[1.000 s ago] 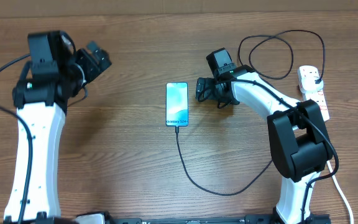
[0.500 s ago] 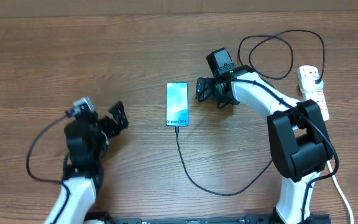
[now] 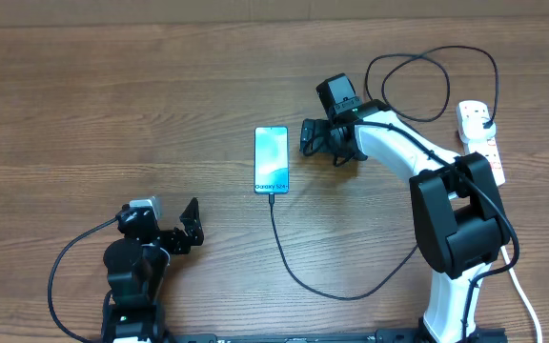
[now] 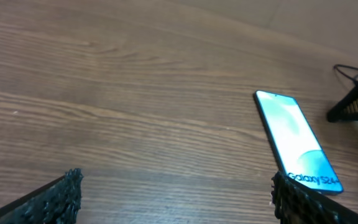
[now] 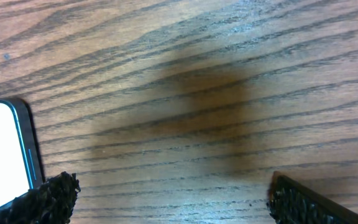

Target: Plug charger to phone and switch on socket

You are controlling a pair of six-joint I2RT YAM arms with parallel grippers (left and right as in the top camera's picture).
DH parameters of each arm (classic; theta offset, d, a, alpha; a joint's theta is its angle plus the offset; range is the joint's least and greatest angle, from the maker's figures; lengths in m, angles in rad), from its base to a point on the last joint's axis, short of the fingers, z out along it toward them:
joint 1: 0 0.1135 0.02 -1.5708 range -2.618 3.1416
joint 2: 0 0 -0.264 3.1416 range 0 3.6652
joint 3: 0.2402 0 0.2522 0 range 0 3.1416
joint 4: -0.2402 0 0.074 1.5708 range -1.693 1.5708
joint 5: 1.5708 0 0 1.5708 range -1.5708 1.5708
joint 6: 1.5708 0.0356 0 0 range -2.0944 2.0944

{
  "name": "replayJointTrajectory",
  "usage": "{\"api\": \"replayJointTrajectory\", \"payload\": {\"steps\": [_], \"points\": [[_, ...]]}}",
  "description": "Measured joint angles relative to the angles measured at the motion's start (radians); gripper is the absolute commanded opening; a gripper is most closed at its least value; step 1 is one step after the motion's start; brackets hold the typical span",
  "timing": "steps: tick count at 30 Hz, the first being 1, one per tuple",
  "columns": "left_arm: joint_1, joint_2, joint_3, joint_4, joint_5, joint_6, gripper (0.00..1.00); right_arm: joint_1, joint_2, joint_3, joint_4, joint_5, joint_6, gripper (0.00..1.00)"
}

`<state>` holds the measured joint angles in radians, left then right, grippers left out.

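Seen from overhead, the Galaxy S24 phone (image 3: 271, 160) lies flat with its screen lit on the wooden worktop (image 3: 160, 95), just ahead of the right hand (image 3: 306, 136). Only this view shows the white charger (image 3: 324, 292). Its cable meets the phone's bottom edge, loops wide around the right arm (image 3: 398, 148) and ends at a white plug (image 3: 481, 118) seated in the white power-strip socket (image 3: 484, 143). The socket lies well behind the right hand, past the arm's elbow. Its switches are too small to read.

The left wrist view makes the dark "Galaxy S24" lettering readable. It places the phone ahead and to the right of the left hand (image 3: 191, 227), well apart from it. The right wrist view catches only one corner of the phone, close by that hand's left finger (image 5: 42, 200); they do not touch.

The left arm (image 3: 127, 276) is folded low at the worktop's near edge, with its hand aimed to the left of the phone, fingers spread wide and empty. The right arm reaches across, its hand low and pointing at the phone's long side, with its fingers also wide and holding nothing.
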<state>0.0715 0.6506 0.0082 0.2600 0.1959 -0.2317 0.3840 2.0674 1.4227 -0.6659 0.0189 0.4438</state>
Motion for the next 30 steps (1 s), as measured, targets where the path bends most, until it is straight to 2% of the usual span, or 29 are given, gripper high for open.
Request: {"api": "replayJointTrajectory", "payload": {"steps": [2,6,12,16,30], "points": [[0.0,-0.039,0.0,-0.058,-0.024,0.0,1.0,0.0,0.0,0.0,-0.001,0.0,0.0,1.0],[0.0,-0.252,0.0,-0.321,-0.085,0.007,1.0,0.0,0.0,0.0,0.0,0.0,0.0,1.0],[0.0,-0.601,0.0,-0.332,-0.132,0.124,1.0,0.0,0.0,0.0,0.0,0.0,0.0,1.0],[0.0,-0.635,0.0,-0.333,-0.144,0.161,1.0,0.0,0.0,0.0,0.0,0.0,0.001,1.0],[0.0,-0.635,0.0,-0.334,-0.149,0.18,1.0,0.0,0.0,0.0,0.0,0.0,0.0,1.0]]}}
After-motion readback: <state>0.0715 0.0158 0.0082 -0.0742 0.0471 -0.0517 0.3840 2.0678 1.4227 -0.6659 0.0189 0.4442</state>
